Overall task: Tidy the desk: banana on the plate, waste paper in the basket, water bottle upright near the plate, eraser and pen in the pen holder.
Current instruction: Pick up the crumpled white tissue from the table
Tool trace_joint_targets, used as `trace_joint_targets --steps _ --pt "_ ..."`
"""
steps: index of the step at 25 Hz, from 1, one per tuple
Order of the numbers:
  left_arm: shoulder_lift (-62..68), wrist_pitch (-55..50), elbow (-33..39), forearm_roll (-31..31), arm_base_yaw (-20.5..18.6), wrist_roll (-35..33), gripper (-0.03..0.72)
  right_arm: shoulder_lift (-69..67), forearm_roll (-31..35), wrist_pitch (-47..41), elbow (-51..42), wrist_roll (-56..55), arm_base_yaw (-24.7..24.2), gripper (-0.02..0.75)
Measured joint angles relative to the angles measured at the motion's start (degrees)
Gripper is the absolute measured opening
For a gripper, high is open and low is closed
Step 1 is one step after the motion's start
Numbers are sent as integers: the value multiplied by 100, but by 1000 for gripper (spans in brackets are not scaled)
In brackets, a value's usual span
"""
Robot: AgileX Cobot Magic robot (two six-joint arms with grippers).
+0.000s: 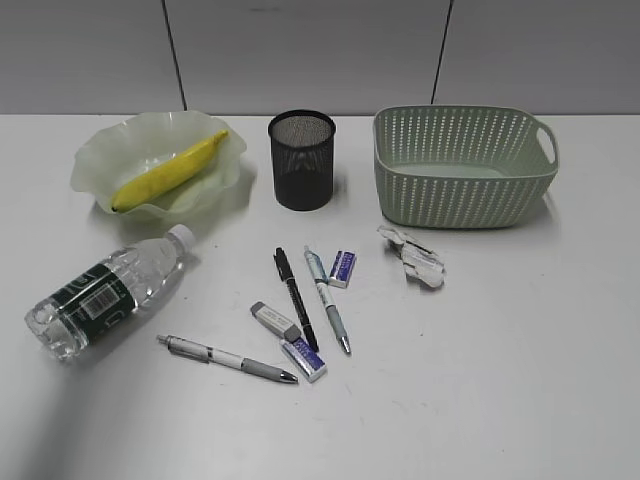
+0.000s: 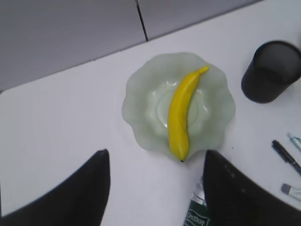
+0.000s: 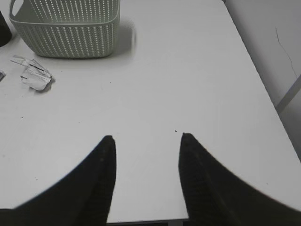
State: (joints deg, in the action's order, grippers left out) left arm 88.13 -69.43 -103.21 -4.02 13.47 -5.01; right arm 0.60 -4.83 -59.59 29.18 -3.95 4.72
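Banana (image 1: 168,170) lies across the plate (image 1: 105,150), the wavy pale green dish at the back left of the desk (image 1: 500,380), its stem end toward the pen holder (image 1: 301,160). That black mesh cup stands upright between the plate and the basket (image 1: 463,165), touching neither. The basket sits at the back right, and the waste paper (image 1: 412,257) lies on the desk just in front of it (outside it, near its front wall).

Water bottle (image 1: 105,290) rests on its side at the front left, cap pointing toward the plate. Near the middle are three pens and three erasers, all flat on the desk: a black pen (image 1: 295,297), a grey-and-white pen (image 1: 327,300) just beside it, and another pen (image 1: 228,359) lying crosswise nearer the front. One eraser (image 1: 342,269) is beside the grey-and-white pen, a grey eraser (image 1: 274,320) and a blue-sleeved eraser (image 1: 303,359) close to the black pen's lower end.

The left gripper (image 2: 155,188) hangs high up, well short of the plate, jaws spread apart and empty. The right gripper (image 3: 146,160) hovers over bare desk, fingers parted, nothing between them.
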Motion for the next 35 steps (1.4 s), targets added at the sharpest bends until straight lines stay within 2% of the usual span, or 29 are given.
trace_joint_targets --steps 3,7,16,21,25,32,35 --pt "-791 0 280 19 0 130 447 0 0 0 0 0 0 360" --pt "-2032 -6 1256 41 0 307 439 0 0 0 0 0 0 360" --pt "-5003 -1 4450 63 0 467 434 0 135 6 0 41 0 360" --pt "-6331 261 5820 67 0 467 433 -232 1189 190 75 1139 0 360" --pt "-7286 357 6633 73 0 467 433 -1120 1880 982 130 1802 0 360" --pt "-8678 791 7217 164 0 501 433 -3317 4134 2354 233 3987 198 385" --pt "-8844 839 7238 189 0 501 433 -4485 4436 2519 507 4494 441 411"
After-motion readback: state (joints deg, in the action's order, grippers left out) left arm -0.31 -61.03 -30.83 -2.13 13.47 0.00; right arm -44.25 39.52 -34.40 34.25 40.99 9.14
